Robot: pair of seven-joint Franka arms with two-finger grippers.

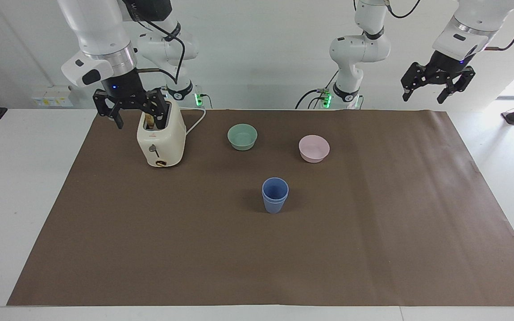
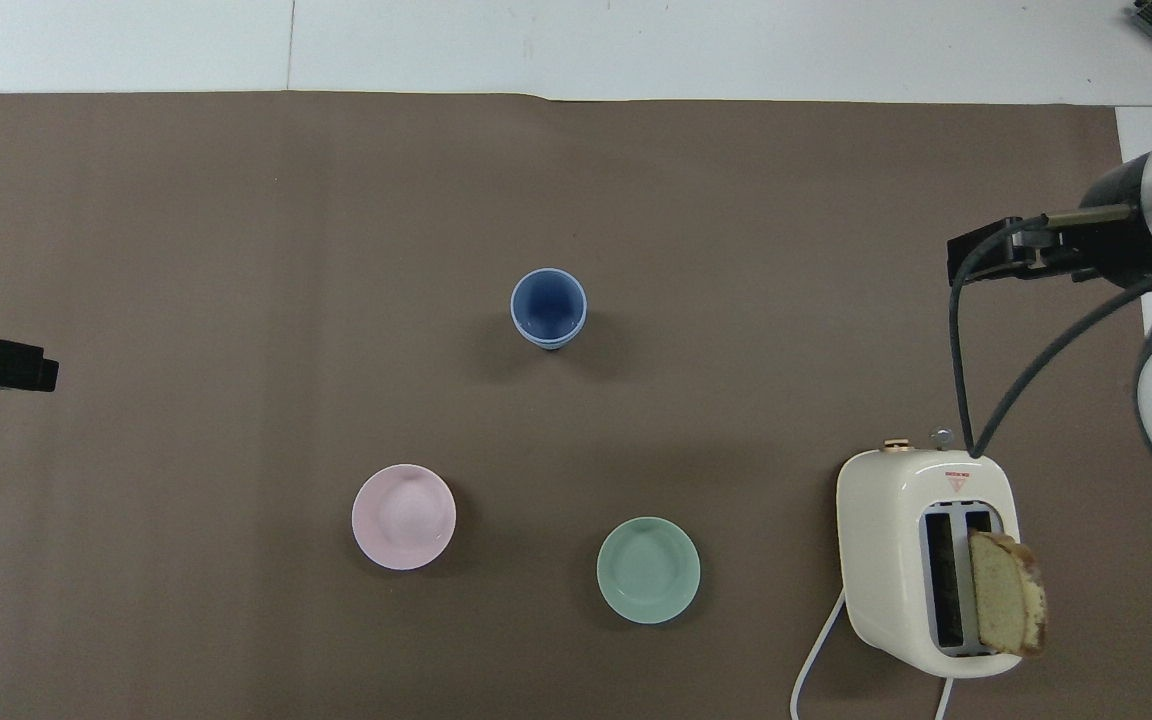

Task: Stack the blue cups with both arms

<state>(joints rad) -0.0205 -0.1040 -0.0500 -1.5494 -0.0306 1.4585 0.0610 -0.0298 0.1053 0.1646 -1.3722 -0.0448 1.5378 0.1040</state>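
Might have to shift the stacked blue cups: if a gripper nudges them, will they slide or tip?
The blue cups are taller than wide and taper to a narrow base, so a push near the rim probably tips them. They look like light plastic; a low push likely slides them over the brown mat.

Blue cups (image 1: 275, 195) nested upright, mid-mat
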